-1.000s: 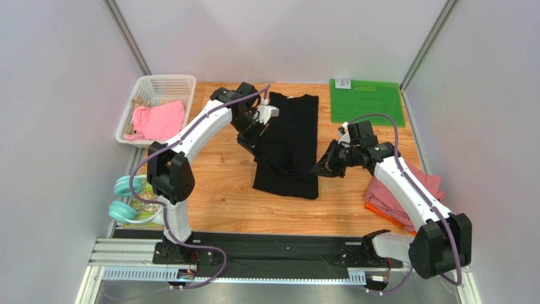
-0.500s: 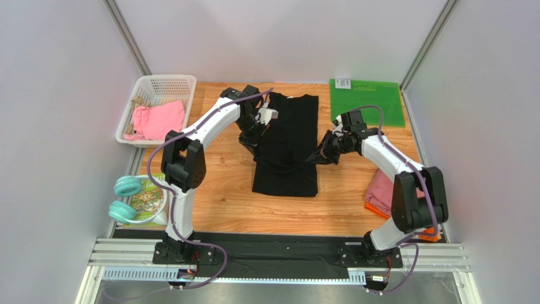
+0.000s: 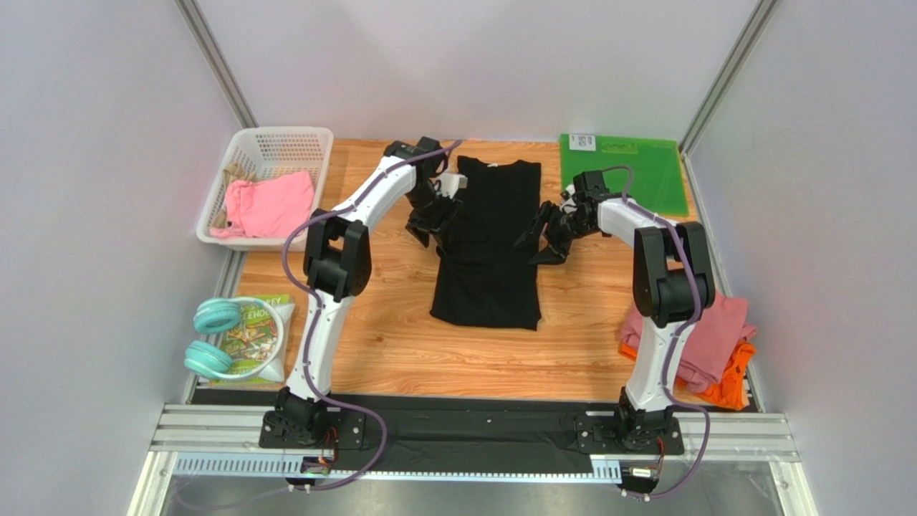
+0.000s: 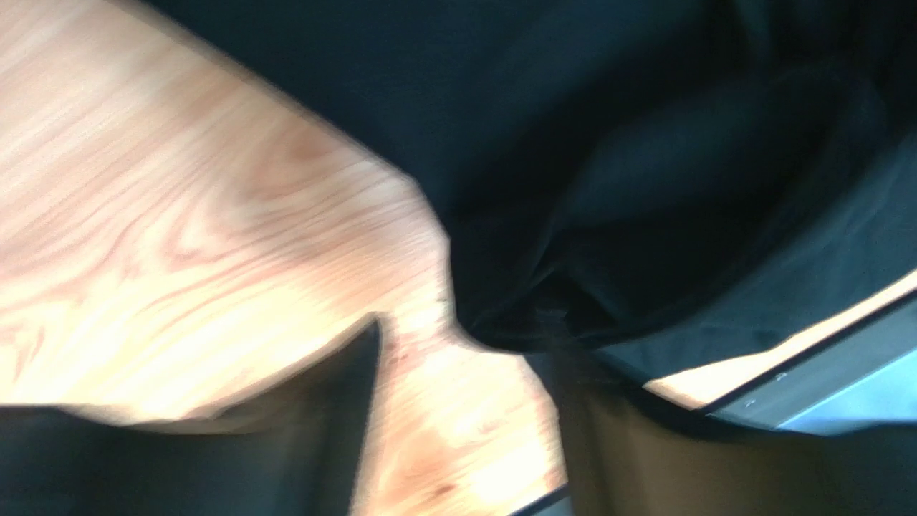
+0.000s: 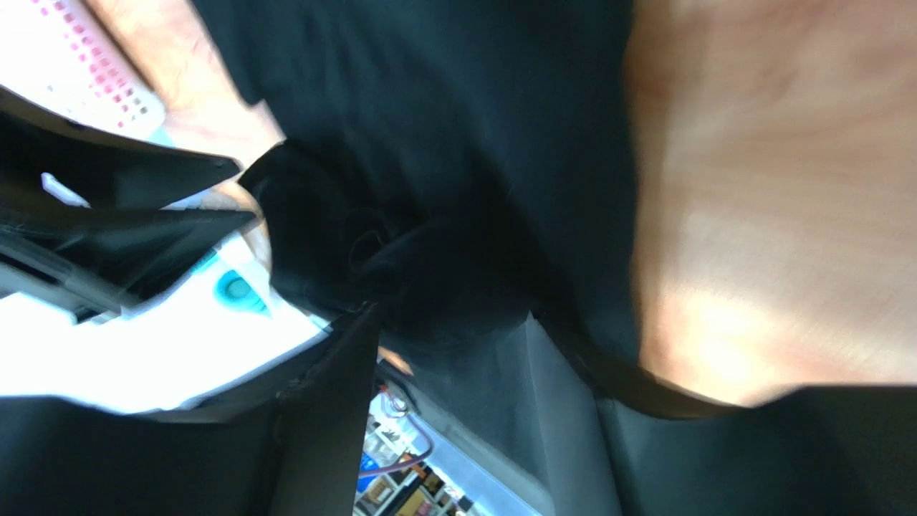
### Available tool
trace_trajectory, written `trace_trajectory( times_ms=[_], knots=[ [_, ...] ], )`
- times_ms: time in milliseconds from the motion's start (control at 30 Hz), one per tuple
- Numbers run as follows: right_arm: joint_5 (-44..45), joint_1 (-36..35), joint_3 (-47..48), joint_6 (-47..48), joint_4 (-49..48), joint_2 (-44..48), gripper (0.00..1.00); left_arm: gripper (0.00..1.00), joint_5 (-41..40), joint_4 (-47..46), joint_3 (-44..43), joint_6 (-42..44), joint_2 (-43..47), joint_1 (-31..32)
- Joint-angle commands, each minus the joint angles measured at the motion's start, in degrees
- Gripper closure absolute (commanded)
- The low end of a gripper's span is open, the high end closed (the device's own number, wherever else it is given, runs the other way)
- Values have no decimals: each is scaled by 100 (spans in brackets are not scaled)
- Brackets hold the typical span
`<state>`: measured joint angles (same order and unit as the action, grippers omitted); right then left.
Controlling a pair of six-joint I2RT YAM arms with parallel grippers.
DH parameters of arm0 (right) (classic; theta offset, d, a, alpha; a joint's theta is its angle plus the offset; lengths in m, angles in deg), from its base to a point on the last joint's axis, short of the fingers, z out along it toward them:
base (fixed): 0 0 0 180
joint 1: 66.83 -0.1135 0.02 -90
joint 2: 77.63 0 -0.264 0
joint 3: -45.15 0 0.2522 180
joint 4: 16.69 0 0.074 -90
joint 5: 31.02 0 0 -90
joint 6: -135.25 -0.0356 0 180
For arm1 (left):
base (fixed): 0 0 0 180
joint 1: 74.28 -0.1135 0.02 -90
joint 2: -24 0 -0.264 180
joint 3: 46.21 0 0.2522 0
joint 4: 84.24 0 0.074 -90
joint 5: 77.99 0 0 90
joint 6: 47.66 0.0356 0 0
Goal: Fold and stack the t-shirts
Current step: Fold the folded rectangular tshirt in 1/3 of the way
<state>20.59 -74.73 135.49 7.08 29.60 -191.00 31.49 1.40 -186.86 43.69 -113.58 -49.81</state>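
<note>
The black t-shirt [image 3: 490,242] lies flat mid-table as a long narrow strip, collar at the far end. My left gripper [image 3: 432,224] hangs open at its left edge. In the left wrist view bare wood shows between the fingers of that gripper [image 4: 465,344], and a bunched black fold [image 4: 603,215] lies just past the right fingertip. My right gripper [image 3: 539,238] is open at the shirt's right edge, and crumpled black cloth [image 5: 431,247] lies just beyond the tips of its spread fingers [image 5: 452,317]. A dusty-pink t-shirt [image 3: 710,328] rests on an orange t-shirt [image 3: 734,378] at the near right.
A white basket [image 3: 282,140] at the far left holds a pink garment [image 3: 267,204]. A green mat [image 3: 622,172] lies at the far right. Teal headphones [image 3: 212,338] and a printed packet [image 3: 250,339] sit at the table's near left corner.
Both grippers were shut on the black shirt's side edges and have now opened and let go. The right arm swung toward the far side, and the shirt has settled flat.
</note>
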Motion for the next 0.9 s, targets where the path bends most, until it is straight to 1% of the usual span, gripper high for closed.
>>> trace_trajectory(
  times_ms=[0, 33, 67, 100, 133, 200, 233, 267, 300, 333, 367, 400, 433, 467, 500, 567, 600, 633, 700, 767, 800, 833, 867],
  knots=[
    [50, 140, 725, 178, 332, -125, 34, 22, -364, 248, -407, 58, 415, -250],
    [225, 140, 901, 222, 585, -134, 31, 5, -497, 230, -381, 146, 512, -258],
    [331, 148, 1086, 318, 753, -160, 28, 0, -655, 213, -380, 190, 704, -258],
    [463, 149, 1496, 389, 946, -221, 27, 0, -952, 178, -389, 226, 802, -267],
    [751, 149, 1692, 442, 1383, -239, 27, 0, -1060, 178, -450, 296, 890, -267],
    [1034, 157, 1974, 547, 1667, -161, 27, 0, -1105, 212, -486, 314, 1232, -285],
    [1122, 149, 2045, 556, 1755, -73, 27, 0, -992, 256, -494, 323, 1364, -293],
    [1080, 131, 2011, 557, 1748, 180, 27, 0, -573, 326, -477, 297, 1618, -294],
    [992, 79, 1949, 548, 1695, 313, 28, 0, -255, 449, -312, 288, 1759, -285],
    [704, 17, 1801, 565, 1582, 428, 29, 0, 113, 467, -119, 287, 1935, -250],
    [510, -183, 1739, 591, 1520, 525, 30, 0, 508, 442, 162, 401, 2311, -215],
    [343, -299, 1677, 644, 1467, 647, 32, 0, 1130, 267, 826, 480, 2523, -145],
    [150, -456, 1624, 697, 1440, 657, 34, 0, 1380, 135, 1215, 646, 2760, 30],
    [96, -702, 1632, 732, 1457, 579, 34, 0, 1591, -32, 1602, 935, 3250, 145],
    [34, -791, 1615, 732, 1466, 509, 34, 0, 1785, -651, 2502, 1016, 3533, 242],
    [-220, -967, 1545, 592, 1265, 176, 36, 0, 1988, -1357, 3351, 1078, 4270, 497],
    [-334, -1011, 1571, 566, 1203, 26, 38, 0, 2006, -1970, 3921, 1009, 4440, 558],
    [-571, -1055, 1632, 513, 1168, -132, 40, 0, 2024, -2167, 4092, 947, 4528, 637],
    [-713, -1204, 1834, 486, 1132, -580, 43, 0, 2243, -2519, 4312, 746, 4495, 656],
    [-757, -1319, 2079, 451, 1167, -1010, 50, 0, 2506, -2635, 4374, 692, 4180, 673],
    [-784, -1345, 2150, 442, 1167, -1134, 54, 0, 2473, -2661, 4383, 700, 4047, 699],
    [-810, -1372, 2195, 425, 1167, -1231, 60, 0, 2429, -2705, 4401, 692, 3915, 734],
    [-810, -1398, 2221, 416, 1167, -1371, 63, 0, 2402, -2897, 4436, 674, 3688, 735]
  ],
)
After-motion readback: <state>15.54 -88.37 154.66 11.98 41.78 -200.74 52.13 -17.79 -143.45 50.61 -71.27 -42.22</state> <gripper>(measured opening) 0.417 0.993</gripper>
